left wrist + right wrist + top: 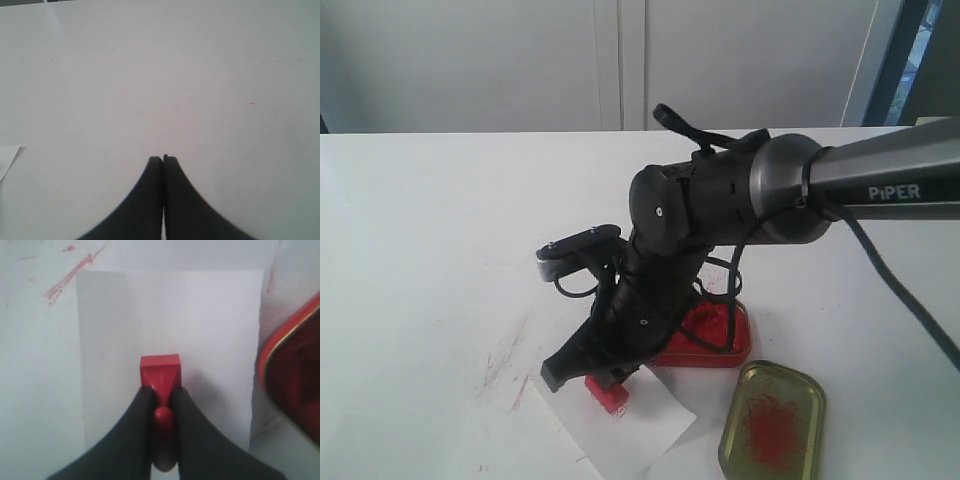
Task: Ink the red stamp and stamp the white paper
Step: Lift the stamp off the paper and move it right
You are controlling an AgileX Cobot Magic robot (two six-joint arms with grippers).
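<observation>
Knob and square base of the red stamp lie on one line with the fingers of the right gripper. Its long axis runs out from between them, base leading and pointed down at the white paper. The jaws are part closed and clamp the narrow neck and round knob from both sides, so only the block shows past the fingertips. The stamp is glossy red plastic, small against the sheet, and sits over the paper's middle. Whether its face touches the paper cannot be told. A red ink tin lies just beside the paper, and red scratch marks streak the tabletop off its far corner. The left gripper is closed tight on nothing, above bare tabletop.
</observation>
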